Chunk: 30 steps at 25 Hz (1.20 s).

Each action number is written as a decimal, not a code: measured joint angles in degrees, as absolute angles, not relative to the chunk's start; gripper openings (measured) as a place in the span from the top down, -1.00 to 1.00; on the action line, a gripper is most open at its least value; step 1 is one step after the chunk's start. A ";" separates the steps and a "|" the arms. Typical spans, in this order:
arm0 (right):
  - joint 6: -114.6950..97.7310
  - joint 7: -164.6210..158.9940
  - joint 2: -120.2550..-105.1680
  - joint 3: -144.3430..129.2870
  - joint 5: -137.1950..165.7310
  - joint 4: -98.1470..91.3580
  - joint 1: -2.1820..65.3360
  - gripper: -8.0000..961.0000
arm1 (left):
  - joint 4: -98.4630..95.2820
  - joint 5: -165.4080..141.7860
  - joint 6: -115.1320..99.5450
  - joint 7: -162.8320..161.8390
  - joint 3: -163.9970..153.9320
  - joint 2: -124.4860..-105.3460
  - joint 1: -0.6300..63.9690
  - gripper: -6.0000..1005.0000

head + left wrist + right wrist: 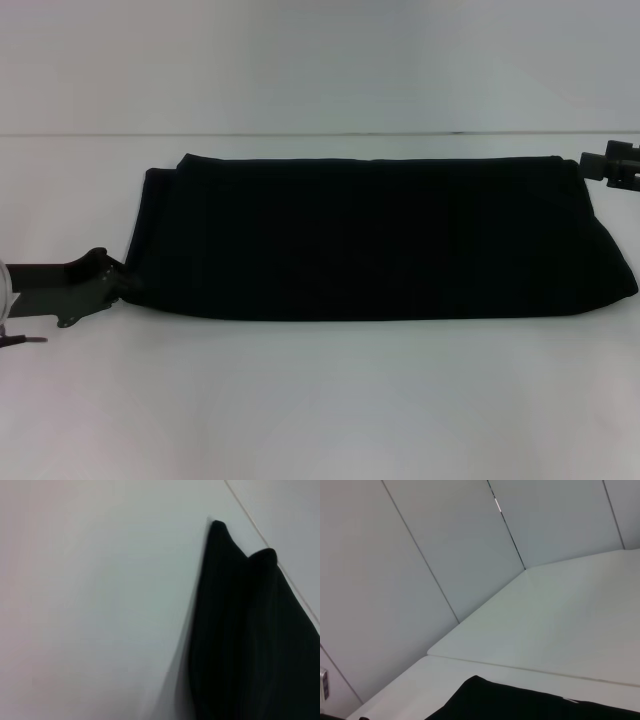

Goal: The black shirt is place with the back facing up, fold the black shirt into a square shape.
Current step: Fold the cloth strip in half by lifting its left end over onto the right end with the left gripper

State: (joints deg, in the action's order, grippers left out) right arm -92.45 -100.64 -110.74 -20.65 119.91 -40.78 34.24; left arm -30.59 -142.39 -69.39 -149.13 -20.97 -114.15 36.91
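head view: shirt [380, 240] is a long band; my left gripper [118, 280] and right gripper [600, 165], grip unclear, sit at its ends; next, fold ends inward.

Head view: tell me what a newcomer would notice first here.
The black shirt dominates, already folded into a long dark band lying across the middle of the white table, with no lettering showing. The left gripper sits at the band's near left corner, and the right gripper at its far right corner. Beyond these, only the pale wall behind the table stands out.
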 joint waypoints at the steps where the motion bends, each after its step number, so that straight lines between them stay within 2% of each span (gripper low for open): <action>1: -92.42 -100.63 -110.81 -20.65 119.90 -40.78 34.24 -0.94 | -30.55 -142.43 -69.44 -148.15 -21.00 -114.13 36.96 0.57; 6: -92.23 -100.64 -111.20 -20.65 119.88 -40.75 34.51 -0.94 | -30.52 -142.51 -70.63 -143.51 -21.07 -114.08 36.93 0.90; 13: -92.07 -100.71 -112.27 -20.65 118.92 -40.17 35.32 -0.94 | -32.44 -142.53 -72.81 -135.10 -21.07 -113.67 35.90 0.88; 21: -90.18 -101.43 -115.41 -20.84 116.96 -39.60 37.27 -0.94 | -40.33 -144.02 -75.85 -131.86 -20.64 -112.84 31.14 0.84; 23: -89.15 -101.43 -116.61 -20.78 116.90 -39.42 38.25 -0.94 | -43.44 -145.14 -77.43 -131.51 -19.07 -112.08 29.42 0.82; 30: -87.26 -101.18 -117.30 -21.10 116.89 -39.37 39.26 -0.94 | -50.99 -152.07 -83.99 -131.14 -12.78 -109.27 27.80 0.78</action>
State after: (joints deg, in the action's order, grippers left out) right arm -87.26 -101.18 -117.30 -21.10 116.89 -39.37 39.26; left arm -50.99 -152.07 -83.99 -131.14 -12.78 -109.27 27.80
